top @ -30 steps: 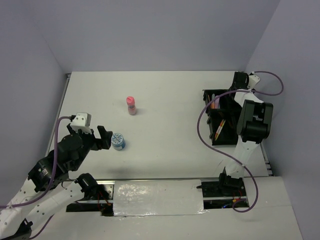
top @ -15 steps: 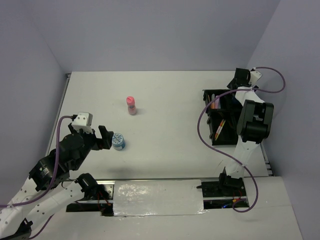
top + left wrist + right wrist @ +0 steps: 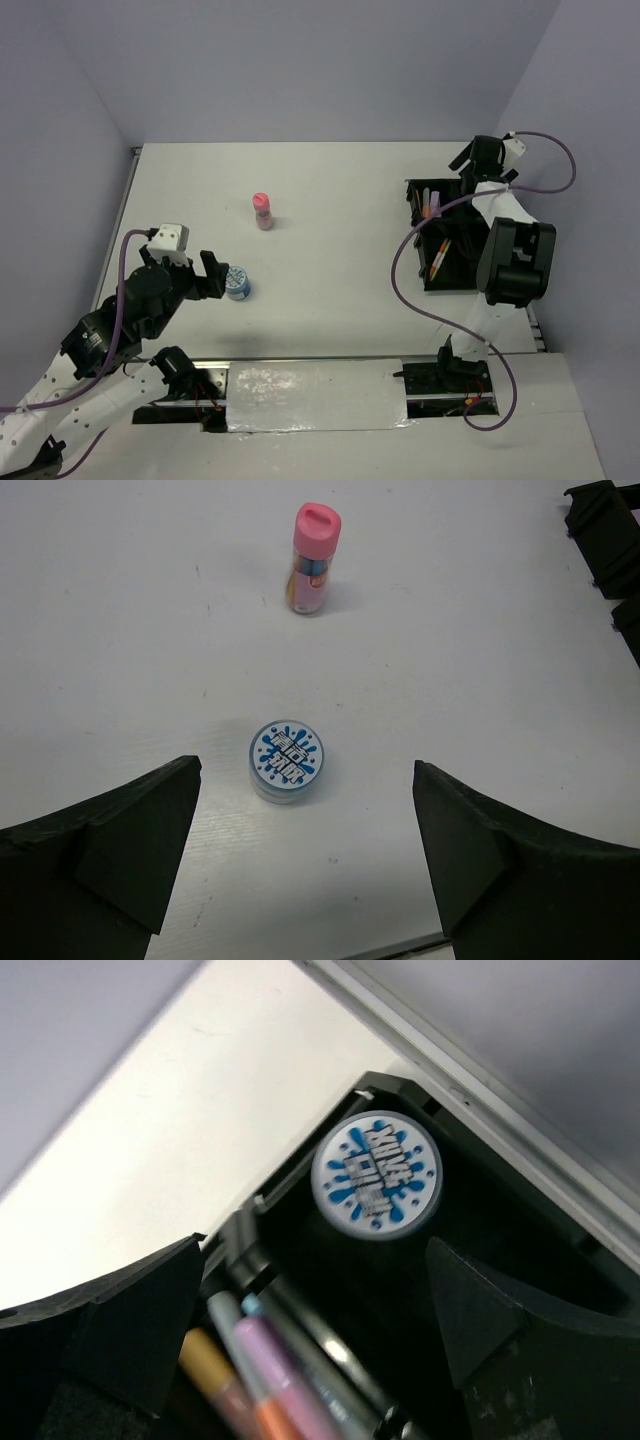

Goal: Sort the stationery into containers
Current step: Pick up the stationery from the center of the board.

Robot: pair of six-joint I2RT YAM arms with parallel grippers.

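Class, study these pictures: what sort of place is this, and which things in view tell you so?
Probably a robotics lab test cell: a left arm and a right arm mounted at a white table, plain walls boxing it in, and a few props, like a pink bottle and black organiser tray.

Overhead camera looks down from behind; wrist cameras peer closely forward between their fingers (image 3: 110, 850). Overhead also shows the tub (image 3: 286, 761) ahead of the left pair.

Two round tubs (image 3: 286, 761) (image 3: 376, 1175), one pink bottle (image 3: 314, 558), one black organiser tray (image 3: 470, 1210), several pens (image 3: 270, 1360)
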